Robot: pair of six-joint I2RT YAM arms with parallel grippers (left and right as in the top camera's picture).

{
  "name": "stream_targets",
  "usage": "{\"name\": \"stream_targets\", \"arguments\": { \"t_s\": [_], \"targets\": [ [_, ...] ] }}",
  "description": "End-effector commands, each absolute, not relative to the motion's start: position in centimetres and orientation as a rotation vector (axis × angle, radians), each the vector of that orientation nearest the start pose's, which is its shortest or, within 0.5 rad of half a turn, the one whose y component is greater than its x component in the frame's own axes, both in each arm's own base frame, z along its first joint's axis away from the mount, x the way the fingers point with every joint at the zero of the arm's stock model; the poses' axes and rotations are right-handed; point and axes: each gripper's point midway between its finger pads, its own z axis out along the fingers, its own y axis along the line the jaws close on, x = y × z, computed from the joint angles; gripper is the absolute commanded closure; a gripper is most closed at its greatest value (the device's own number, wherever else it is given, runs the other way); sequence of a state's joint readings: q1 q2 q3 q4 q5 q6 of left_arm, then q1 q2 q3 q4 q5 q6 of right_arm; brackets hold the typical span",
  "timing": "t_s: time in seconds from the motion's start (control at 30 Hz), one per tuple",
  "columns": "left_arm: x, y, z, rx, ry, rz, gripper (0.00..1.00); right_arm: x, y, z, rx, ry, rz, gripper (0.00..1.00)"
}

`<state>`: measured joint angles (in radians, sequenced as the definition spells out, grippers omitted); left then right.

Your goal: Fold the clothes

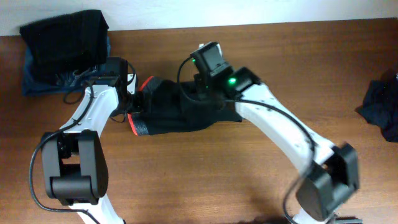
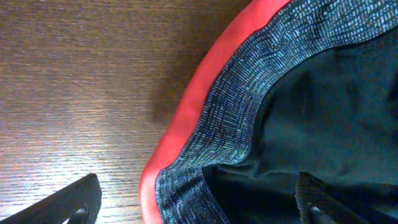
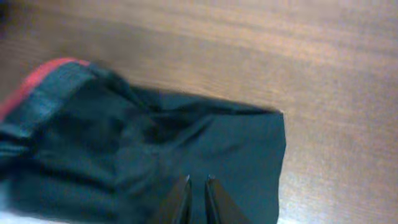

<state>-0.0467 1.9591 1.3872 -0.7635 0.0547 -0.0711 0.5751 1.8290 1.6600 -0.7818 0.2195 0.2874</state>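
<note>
A long black piece of the clothes (image 1: pixel 180 115) lies folded at the table's middle, its grey waistband (image 2: pixel 249 106) edged red-orange (image 2: pixel 186 106) at the left end. My left gripper (image 2: pixel 196 208) is wide open over that waistband, with one finger over bare wood and the other over black cloth. In the overhead view the left gripper (image 1: pixel 130 99) sits at the garment's left end. My right gripper (image 3: pixel 198 179) hovers over the black cloth (image 3: pixel 236 149) near its right corner, jaws a narrow slit apart, nothing seen between them.
A stack of dark clothes (image 1: pixel 62 43), black on blue, sits at the back left corner. Another dark blue garment (image 1: pixel 382 106) lies crumpled at the right edge. The wooden table (image 1: pixel 205 180) shows bare in front of the arms.
</note>
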Motion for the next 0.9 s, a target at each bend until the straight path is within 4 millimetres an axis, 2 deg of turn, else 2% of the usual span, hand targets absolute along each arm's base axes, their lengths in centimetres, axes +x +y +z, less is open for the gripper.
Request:
{"name": "stream_targets", "arguments": {
  "t_s": [0.0,0.03,0.2,0.37,0.43,0.6,0.7,0.87],
  "targets": [
    [41.5,-3.0,3.4,-0.015,2.915,-0.101,0.01,39.7,25.3,15.6,-0.359,2.625,0.278,0.87],
    [41.5,-3.0,3.4,-0.015,2.915,-0.101,0.01,39.2,25.5,13.9,-0.339,2.675,0.297,0.87],
    [41.4,-3.0,3.4,-0.015,2.916,-0.101,0.01,38.5,26.0,9.0,-0.319,2.795,0.298,0.87],
    [41.4,-3.0,3.4,-0.015,2.916,-0.101,0.01,38.4,26.7,5.6,-0.334,2.857,0.323,0.87],
    [41.4,-3.0,3.4,-0.015,2.916,-0.101,0.01,37.6,27.4,4.7,-0.35,2.9,0.383,0.87],
    [41.4,-3.1,3.4,-0.013,2.916,-0.101,0.01,36.4,26.8,2.8,-0.247,2.973,0.376,0.88],
    [41.4,-3.1,3.4,-0.013,2.916,-0.101,0.01,36.2,26.8,1.5,-0.25,2.964,0.387,0.87],
    [41.4,-3.1,3.4,-0.014,2.916,-0.101,0.01,35.7,27.4,0.9,-0.217,2.974,0.466,0.88]
  ]
}}
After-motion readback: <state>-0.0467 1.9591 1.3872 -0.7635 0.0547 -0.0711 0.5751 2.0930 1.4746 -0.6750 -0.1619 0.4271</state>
